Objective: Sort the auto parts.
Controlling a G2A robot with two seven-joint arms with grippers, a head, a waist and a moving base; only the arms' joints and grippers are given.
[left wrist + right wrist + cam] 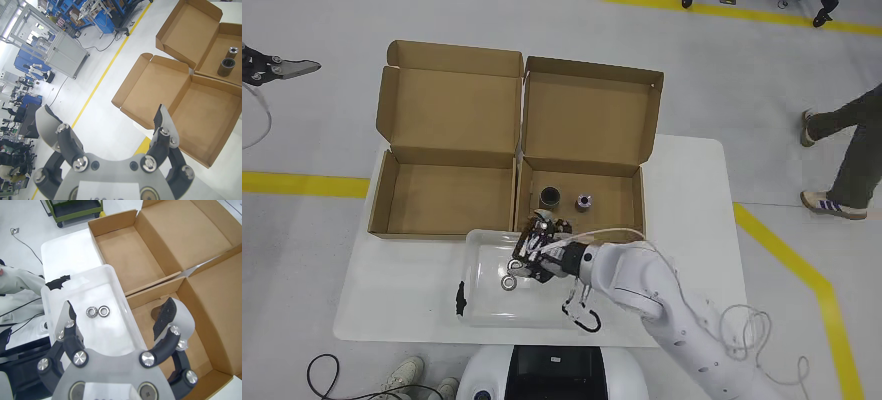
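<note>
- Right gripper (118,304): fingers spread wide, nothing between them. It hangs above the clear tray (121,291) at the side nearest the right box (612,205); in the right wrist view one finger lies over the tray and the other over the box floor.
- First bearing (91,312) and second bearing (104,310): both lie flat on the tray floor, side by side and touching, apart from the gripper's fingers.
- Tray: stands on the white table (692,220), just in front of the two cardboard boxes. A black scrap (57,282) sits at the rim of the end farthest from the right box.
- Right box: lid folded back. It holds a dark sleeve (550,196) and a silver bushing (584,202), both upright, near each other but not touching.
- Left box (442,200): lid folded back, set flush against the right box.
- Left gripper (104,117): fingers wide apart, holding nothing. In the top view it is off the table, over the floor beyond the left box's far corner, well apart from the tray.
</note>
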